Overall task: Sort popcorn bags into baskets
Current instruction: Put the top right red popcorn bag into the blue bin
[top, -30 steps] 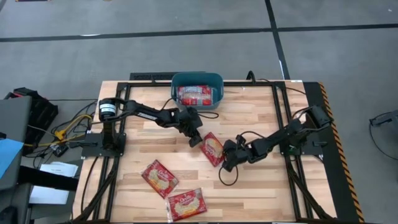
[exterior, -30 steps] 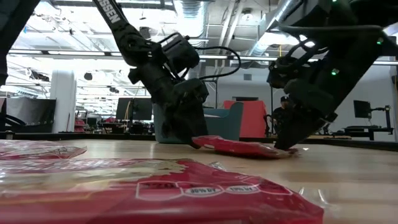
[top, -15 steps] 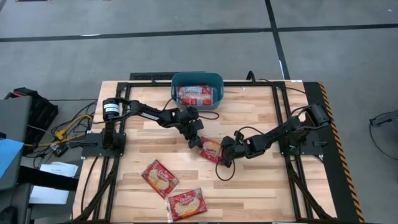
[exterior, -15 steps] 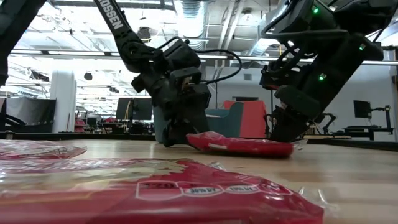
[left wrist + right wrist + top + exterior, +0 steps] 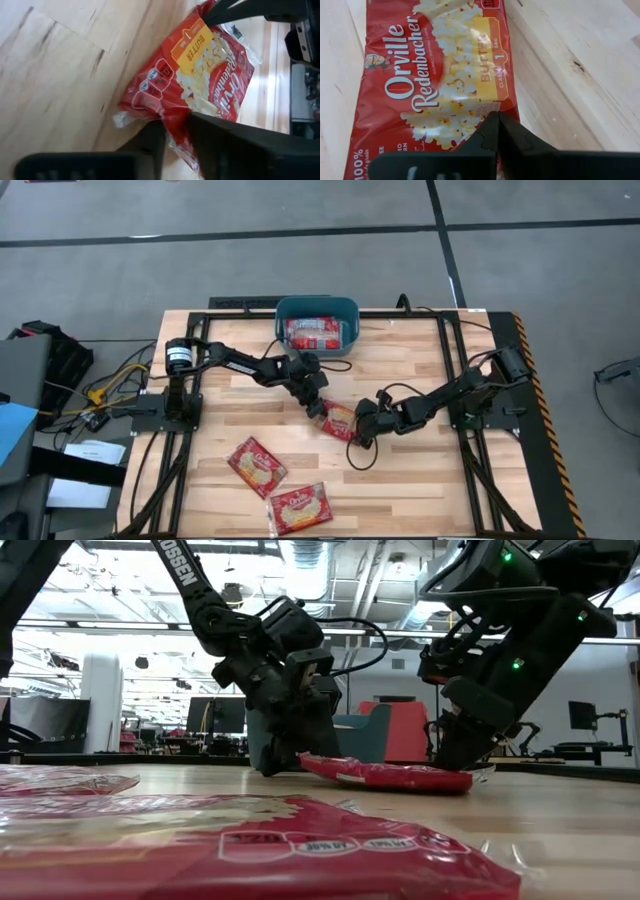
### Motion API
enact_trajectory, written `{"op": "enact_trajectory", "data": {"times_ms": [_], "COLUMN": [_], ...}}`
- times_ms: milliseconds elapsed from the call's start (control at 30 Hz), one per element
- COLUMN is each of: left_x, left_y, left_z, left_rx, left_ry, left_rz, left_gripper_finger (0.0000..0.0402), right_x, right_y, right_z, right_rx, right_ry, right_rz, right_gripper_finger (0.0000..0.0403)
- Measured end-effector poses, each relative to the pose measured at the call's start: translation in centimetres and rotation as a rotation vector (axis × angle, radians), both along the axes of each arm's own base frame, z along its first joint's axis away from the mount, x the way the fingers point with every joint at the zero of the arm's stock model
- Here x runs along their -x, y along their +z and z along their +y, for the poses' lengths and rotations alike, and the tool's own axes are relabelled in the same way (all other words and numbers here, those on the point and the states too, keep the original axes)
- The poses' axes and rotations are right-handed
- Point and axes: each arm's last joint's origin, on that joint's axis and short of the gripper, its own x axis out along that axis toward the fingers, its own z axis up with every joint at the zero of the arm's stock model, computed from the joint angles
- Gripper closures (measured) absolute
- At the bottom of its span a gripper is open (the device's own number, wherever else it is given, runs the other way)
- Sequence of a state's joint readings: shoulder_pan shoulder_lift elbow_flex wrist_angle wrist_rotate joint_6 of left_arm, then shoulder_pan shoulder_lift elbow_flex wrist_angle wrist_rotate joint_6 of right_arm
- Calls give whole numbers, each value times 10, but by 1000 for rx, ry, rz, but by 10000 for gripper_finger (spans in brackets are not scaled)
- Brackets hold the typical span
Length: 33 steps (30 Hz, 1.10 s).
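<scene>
Three red popcorn bags lie on the table (image 5: 420, 350), one more in the teal basket (image 5: 344, 310). The middle bag (image 5: 340, 420), "Orville Redenbacher" butter, is clamped between left gripper (image 5: 322, 407) and right gripper (image 5: 362, 425).

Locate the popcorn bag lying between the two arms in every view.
High view: the popcorn bag lies mid-table, between both arms.
Low view: centre, flat on the table.
Left wrist view: centre.
Right wrist view: fills the left half.
Shared landmark: its yellow BUTTER label.
</scene>
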State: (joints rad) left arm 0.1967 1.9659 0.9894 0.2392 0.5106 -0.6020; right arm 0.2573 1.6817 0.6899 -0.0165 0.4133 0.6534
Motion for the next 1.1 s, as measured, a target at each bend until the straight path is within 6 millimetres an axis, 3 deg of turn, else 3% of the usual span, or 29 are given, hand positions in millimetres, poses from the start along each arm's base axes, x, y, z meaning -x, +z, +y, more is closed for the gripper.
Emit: {"op": "enact_trajectory", "data": {"times_ms": [100,300,600,733,900,1100], "left_x": [0,-1,-9,-3,18,55], "left_y": [0,12,94,135,171,174], "left_z": [0,1,19,42,86,142], "left_rx": [35,156,117,43,-116,-202], "left_ry": [28,56,136,231,359,545], "left_rz": [15,25,-207,-311,-326,-234], "left_gripper_finger": [386,400,401,401,401,401], "right_x": [1,10,56,77,92,88], "right_y": [4,33,106,127,137,133], "right_z": [0,1,-13,-21,-28,-34], "right_rx": [-13,-45,-61,-9,68,98], "right_ry": [7,22,-21,-76,-145,-172], "right_rz": [-8,-69,-210,-283,-307,-279], "right_gripper_finger": [384,376,385,390,374,369]}}
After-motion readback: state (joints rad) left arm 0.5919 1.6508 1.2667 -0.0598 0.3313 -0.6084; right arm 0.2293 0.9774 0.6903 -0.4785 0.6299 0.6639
